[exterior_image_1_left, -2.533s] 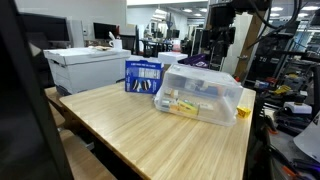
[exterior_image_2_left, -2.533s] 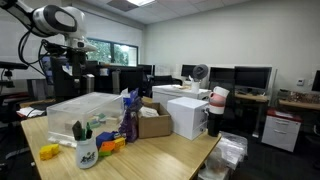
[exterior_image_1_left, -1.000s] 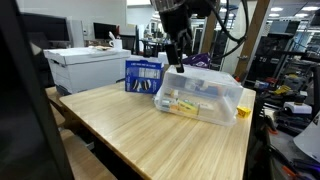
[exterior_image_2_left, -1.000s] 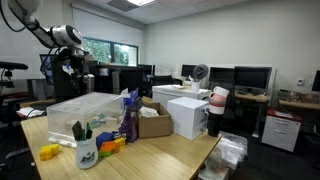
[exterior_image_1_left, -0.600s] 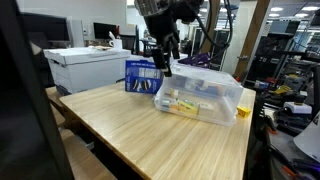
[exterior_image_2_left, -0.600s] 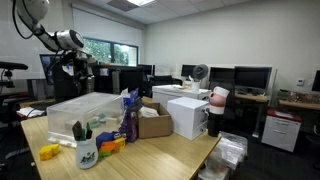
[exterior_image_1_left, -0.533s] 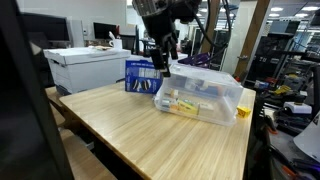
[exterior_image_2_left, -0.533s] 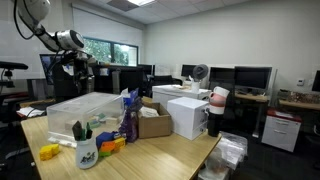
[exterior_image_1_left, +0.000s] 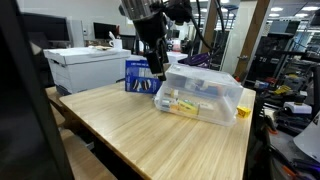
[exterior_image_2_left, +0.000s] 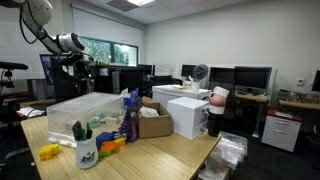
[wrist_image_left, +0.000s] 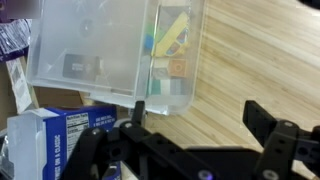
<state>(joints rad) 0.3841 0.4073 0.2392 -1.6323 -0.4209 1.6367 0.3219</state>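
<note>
My gripper (exterior_image_1_left: 156, 70) hangs open above the near end of a clear plastic bin (exterior_image_1_left: 205, 95), beside a blue carton (exterior_image_1_left: 142, 75). In the wrist view the gripper (wrist_image_left: 200, 122) has its two black fingers (wrist_image_left: 264, 118) spread wide, with bare wooden table (wrist_image_left: 250, 55) and a corner of the clear bin between them. The clear bin (wrist_image_left: 100, 50) fills the upper left of that view, with colourful small items (wrist_image_left: 170, 35) inside it. The blue carton (wrist_image_left: 45, 140) lies at the lower left. In an exterior view the gripper (exterior_image_2_left: 73, 66) is above the far side of the bin (exterior_image_2_left: 85, 110). Nothing is held.
A white chest (exterior_image_1_left: 85, 65) stands behind the table's (exterior_image_1_left: 150, 135) far corner. A mug with green items (exterior_image_2_left: 87, 150), yellow toys (exterior_image_2_left: 48, 152), a cardboard box (exterior_image_2_left: 155, 122) and a white box (exterior_image_2_left: 187, 115) crowd one end. Desks with monitors (exterior_image_2_left: 250, 78) lie beyond.
The arm has swung down a little and slid sideways across the bin toward the blue carton. The jaws have stayed wide open throughout.
</note>
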